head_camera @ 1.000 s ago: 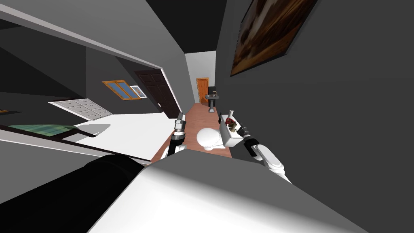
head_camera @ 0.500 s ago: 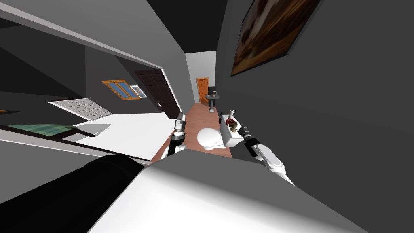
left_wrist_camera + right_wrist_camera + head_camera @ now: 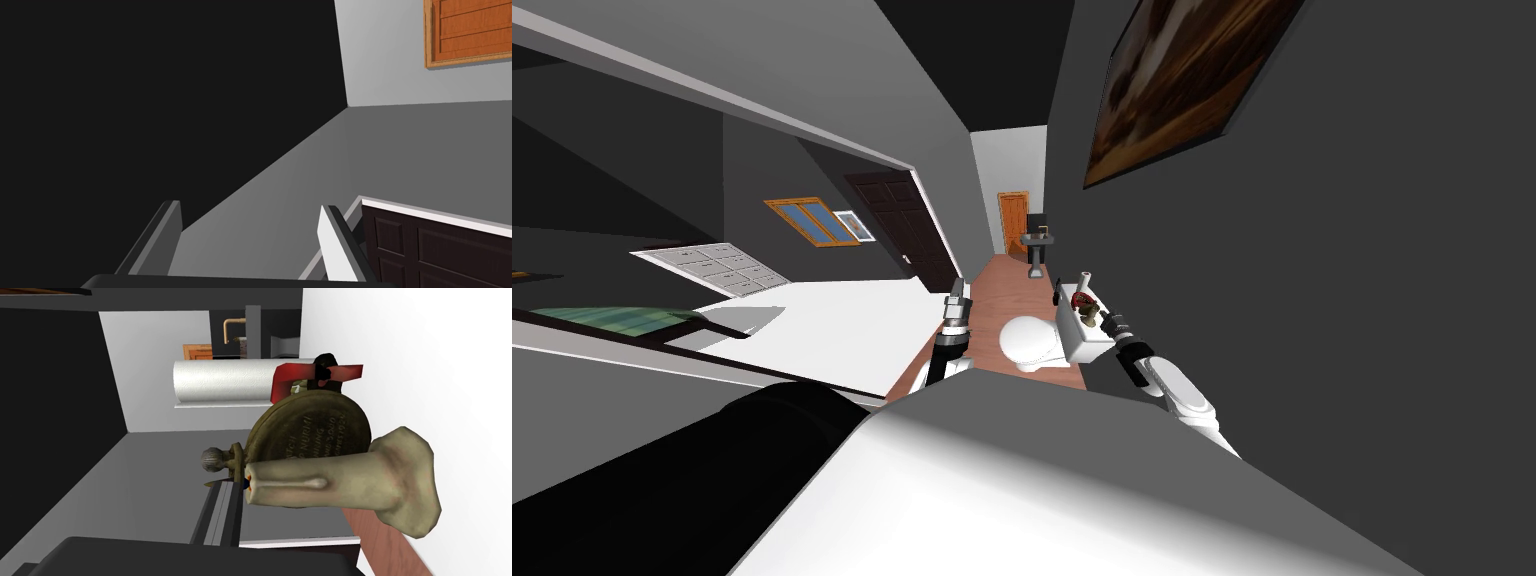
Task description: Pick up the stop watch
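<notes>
Right wrist view puts the right gripper (image 3: 225, 485) at the stop watch (image 3: 310, 433), a brass disc with lettering on its back. The two blades are drawn almost together just under the crown. I judge they are shut beside the thin stem, not around it; the stem would be a sensible hold since the disc itself is broad. An upright beige candle (image 3: 345, 488) crowds just beside the watch, so a lift should go straight up. A red item (image 3: 300, 378) and a white paper roll (image 3: 220, 383) stand at the watch's 12 o'clock.

The white toilet tank (image 3: 1084, 348) carrying them is at my 1 o'clock, with the bowl (image 3: 1027, 340) at 12. The left gripper (image 3: 955, 292) hangs at 11 o'clock, blades wide apart and empty, clear of the work. The reddish-brown floor (image 3: 992, 272) runs between dark grey walls to a pedestal sink (image 3: 1036, 245) and an orange door (image 3: 1013, 222).
</notes>
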### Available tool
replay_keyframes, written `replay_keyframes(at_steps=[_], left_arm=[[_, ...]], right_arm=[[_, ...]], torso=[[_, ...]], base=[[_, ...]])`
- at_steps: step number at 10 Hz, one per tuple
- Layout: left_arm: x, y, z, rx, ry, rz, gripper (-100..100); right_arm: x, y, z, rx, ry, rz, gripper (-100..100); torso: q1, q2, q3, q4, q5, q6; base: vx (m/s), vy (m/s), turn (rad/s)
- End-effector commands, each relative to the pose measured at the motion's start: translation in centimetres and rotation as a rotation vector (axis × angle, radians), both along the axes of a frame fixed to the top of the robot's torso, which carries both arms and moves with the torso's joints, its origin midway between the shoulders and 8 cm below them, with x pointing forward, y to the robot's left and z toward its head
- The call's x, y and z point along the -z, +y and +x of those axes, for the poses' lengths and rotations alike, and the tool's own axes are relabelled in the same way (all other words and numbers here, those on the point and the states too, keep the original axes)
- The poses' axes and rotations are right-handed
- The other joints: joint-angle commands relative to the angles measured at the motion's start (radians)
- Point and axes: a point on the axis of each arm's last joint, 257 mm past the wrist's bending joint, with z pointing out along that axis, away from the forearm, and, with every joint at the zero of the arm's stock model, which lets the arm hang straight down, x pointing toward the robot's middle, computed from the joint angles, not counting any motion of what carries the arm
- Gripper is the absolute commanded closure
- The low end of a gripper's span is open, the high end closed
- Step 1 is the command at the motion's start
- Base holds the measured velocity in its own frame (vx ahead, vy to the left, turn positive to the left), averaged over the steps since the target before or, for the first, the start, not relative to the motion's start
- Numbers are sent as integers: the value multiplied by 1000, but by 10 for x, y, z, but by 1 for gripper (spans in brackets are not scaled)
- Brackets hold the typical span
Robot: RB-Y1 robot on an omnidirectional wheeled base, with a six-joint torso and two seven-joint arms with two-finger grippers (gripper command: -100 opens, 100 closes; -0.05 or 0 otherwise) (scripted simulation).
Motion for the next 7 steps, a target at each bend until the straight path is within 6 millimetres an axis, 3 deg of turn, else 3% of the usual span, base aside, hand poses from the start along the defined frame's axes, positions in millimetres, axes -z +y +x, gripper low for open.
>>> replay_keyframes(at_steps=[1,2,5,6,7], left_arm=[[0,0,0,0,0,0,0],[0,0,0,0,0,0,0],[0,0,0,0,0,0,0],[0,0,0,0,0,0,0],[0,0,0,0,0,0,0]], right_arm=[[0,0,0,0,0,0,0],[19,-23,-8,32,42,-16,-100],[49,-62,-25,87,112,-44,-100],[49,-62,-25,87,112,-44,-100],[63,-85,-35,117,148,-59,-100]], torso=[[0,0,0,0,0,0],[0,0,0,0,0,0],[15,6,4,1,3,0],[13,6,3,1,3,0],[8,4,2,1,2,0]], base=[[0,0,0],[-50,100,25],[-89,205,4],[-38,98,-2],[-32,136,16]])
